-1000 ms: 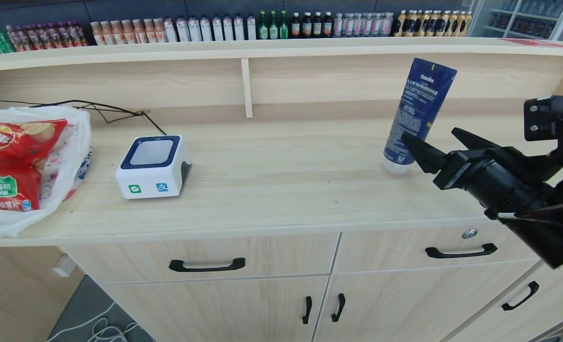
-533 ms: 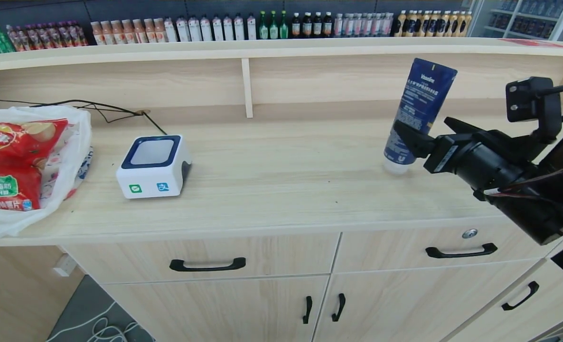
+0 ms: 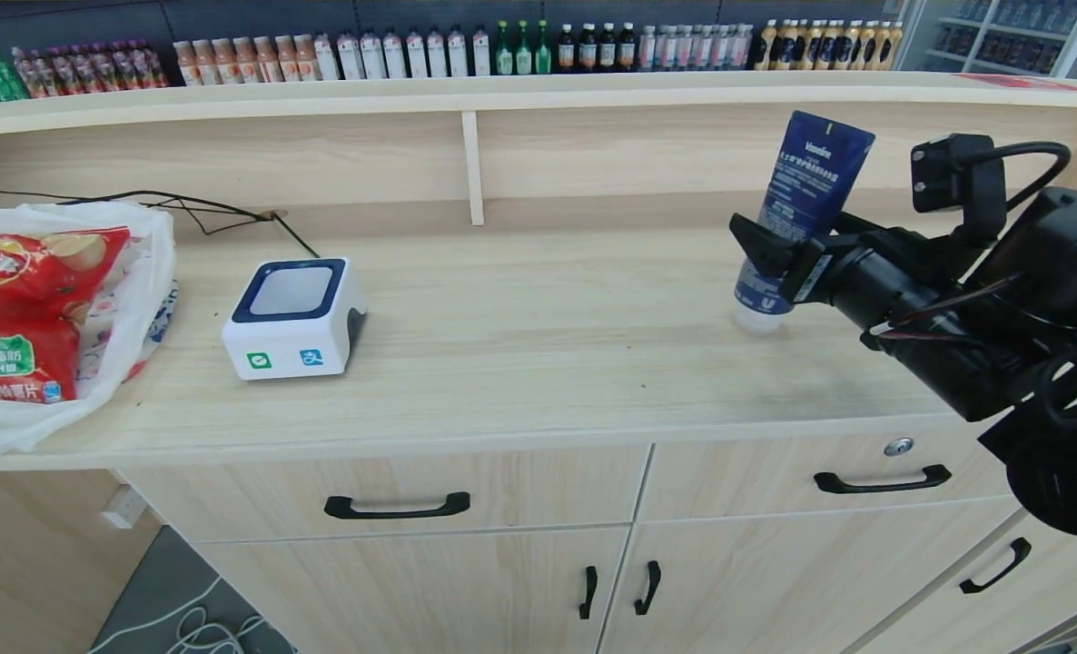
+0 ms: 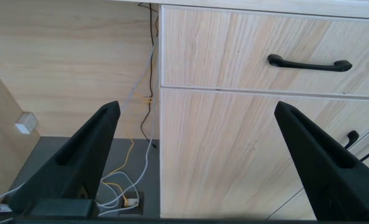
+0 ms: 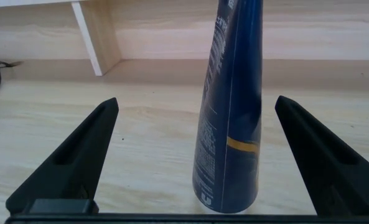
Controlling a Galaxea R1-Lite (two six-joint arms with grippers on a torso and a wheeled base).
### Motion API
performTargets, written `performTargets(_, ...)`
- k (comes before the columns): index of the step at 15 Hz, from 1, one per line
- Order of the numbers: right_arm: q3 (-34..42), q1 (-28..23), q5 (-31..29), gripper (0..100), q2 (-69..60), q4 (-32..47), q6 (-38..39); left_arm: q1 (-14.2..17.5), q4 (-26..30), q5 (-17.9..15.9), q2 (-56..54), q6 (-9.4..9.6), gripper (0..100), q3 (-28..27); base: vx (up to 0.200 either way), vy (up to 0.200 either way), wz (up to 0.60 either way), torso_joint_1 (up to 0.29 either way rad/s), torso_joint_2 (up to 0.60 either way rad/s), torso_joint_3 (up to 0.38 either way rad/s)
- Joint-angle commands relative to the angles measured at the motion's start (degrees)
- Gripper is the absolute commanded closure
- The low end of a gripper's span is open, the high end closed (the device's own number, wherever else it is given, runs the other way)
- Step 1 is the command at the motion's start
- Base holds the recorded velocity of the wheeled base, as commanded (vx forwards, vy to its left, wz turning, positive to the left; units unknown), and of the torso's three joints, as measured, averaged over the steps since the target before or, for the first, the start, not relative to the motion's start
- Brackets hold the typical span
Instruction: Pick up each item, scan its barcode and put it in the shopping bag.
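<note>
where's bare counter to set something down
Widest bare stretch of light wooden counter: between the white box scanner and the upright blue tube. Crowded: left end under the white plastic shopping bag, and the tube, flanked by the right hand.

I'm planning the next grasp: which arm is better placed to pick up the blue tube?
Right. The right gripper is open at the upright blue tube, which lines up with the gap between its fingers. The left gripper, also open, sits low facing the cabinet fronts.
</note>
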Motion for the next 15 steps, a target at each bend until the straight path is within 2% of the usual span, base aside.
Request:
performTargets(1,-2.4,-0.6,0.0,0,3.4,0.0,0.0,0.0,0.0,0.0,0.0,-0.02,0,0.0,0.0,0.0,0.0,0.0,0.0,0.0)
performTargets(15,-2.4,-1.6,-0.5,0,6.7,-0.2,0.0,0.0,0.0,0.0,0.0,-0.02,0,0.0,0.0,0.0,0.0,0.0,0.0,0.0)
